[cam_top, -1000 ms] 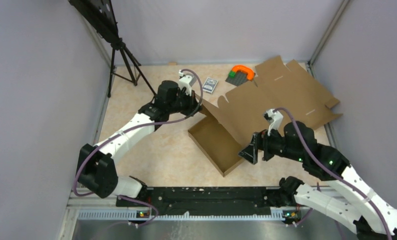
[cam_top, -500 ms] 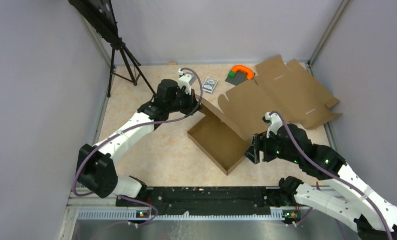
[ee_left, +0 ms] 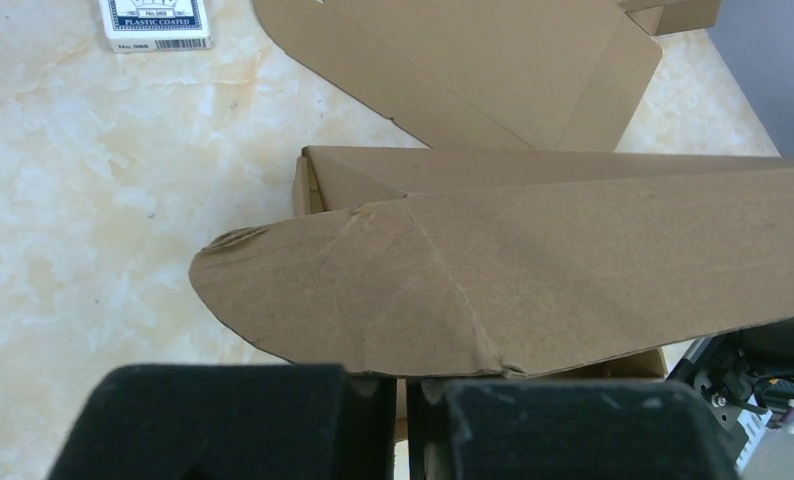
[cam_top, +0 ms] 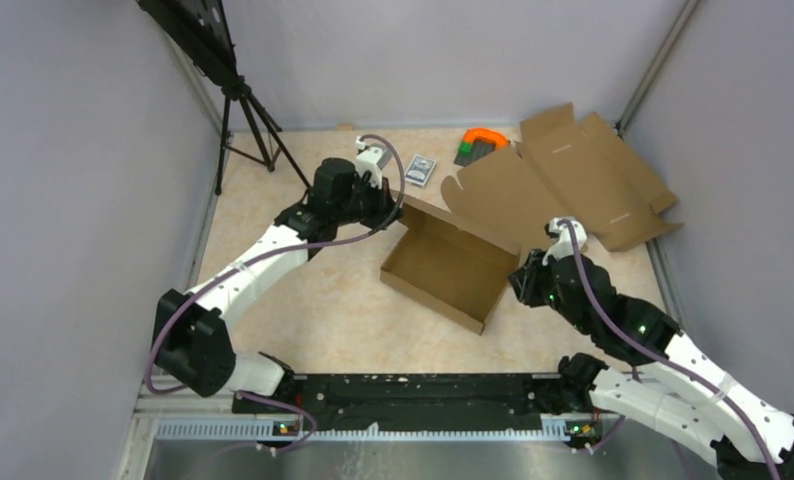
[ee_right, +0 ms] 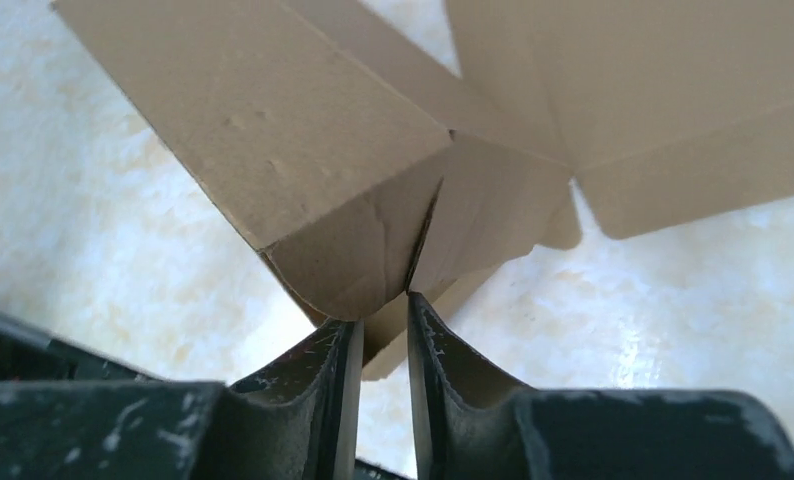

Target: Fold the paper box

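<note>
Two tools are at one paper box [cam_top: 443,268] in the middle of the tabletop [cam_top: 303,300], a shallow tray with its walls up and a flat cardboard sheet behind it. The box's long axis runs from left to right, its right end swung a little toward the near edge. The left tool [ee_left: 401,388], fingers pressed together on the edge of a rounded flap, holds the far-left corner. The right tool [ee_right: 381,322] has narrowed onto the folded corner at the right end, its fingers still a little open. Both arms are thus at the box, one at each end of the far long wall.

Toward the near edge the tabletop lies bare, as it does to the left. Behind, room is tighter: the flat cardboard sheet [cam_top: 598,175] fills the far-right corner, touching or overlapping the box, and a card pack [cam_top: 420,170] lies near the far edge.
</note>
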Controlling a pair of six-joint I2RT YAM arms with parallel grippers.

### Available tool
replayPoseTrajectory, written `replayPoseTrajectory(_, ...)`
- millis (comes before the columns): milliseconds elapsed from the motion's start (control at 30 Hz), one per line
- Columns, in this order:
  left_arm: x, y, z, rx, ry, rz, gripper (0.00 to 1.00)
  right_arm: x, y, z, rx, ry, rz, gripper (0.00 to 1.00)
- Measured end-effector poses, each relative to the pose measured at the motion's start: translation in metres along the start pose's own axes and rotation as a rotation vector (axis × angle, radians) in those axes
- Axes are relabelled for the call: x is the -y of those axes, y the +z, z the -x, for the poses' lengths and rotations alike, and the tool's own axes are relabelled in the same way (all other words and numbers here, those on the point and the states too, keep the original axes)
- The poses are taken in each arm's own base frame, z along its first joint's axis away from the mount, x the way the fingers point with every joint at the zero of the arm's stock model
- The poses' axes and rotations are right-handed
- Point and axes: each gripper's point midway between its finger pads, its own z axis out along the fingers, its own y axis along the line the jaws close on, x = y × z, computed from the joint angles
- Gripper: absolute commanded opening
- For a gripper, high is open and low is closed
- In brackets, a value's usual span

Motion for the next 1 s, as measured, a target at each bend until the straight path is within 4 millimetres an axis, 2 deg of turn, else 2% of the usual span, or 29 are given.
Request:
replayPoseTrajectory(67, 0.0, -0.001, 0.001, 0.002, -0.003, 0.0, 0.0, 0.009, 0.002, 0.004, 0.04, 0.007, -0.044, 0.23)
replayPoseTrajectory(167, 0.003, -0.005, 0.002, 0.007, -0.003, -0.001, 0.0, 0.019, 0.007, 0.009, 0.086, 0.011, -0.102, 0.4)
replayPoseTrajectory(267, 0.004, -0.011, 0.004, 0.015, -0.004, 0.0, 0.0, 0.024, 0.008, 0.015, 0.12, 0.008, -0.129, 0.46)
replayPoseTrajectory(433, 0.006, -0.013, 0.005, 0.018, -0.004, -0.001, 0.0, 0.034, 0.011, 0.022, 0.148, -0.036, -0.188, 0.6)
replayPoseTrajectory(667, 0.006, -0.013, 0.005, 0.017, -0.004, -0.001, 0.0, 0.047, 0.013, 0.033, 0.197, -0.084, -0.28, 0.59)
replayPoseTrajectory(800, 0.005, -0.013, 0.003, 0.012, -0.005, 0.0, 0.0, 0.054, 0.012, 0.043, 0.254, -0.094, -0.323, 0.52)
replayPoseTrajectory(933, 0.005, -0.014, 0.003, 0.01, -0.006, 0.0, 0.0, 0.057, 0.017, 0.041, 0.263, -0.106, -0.343, 0.49)
replayPoseTrajectory(1000, 0.006, -0.014, 0.003, 0.01, -0.007, -0.001, 0.0, 0.058, 0.024, 0.036, 0.242, -0.119, -0.353, 0.43)
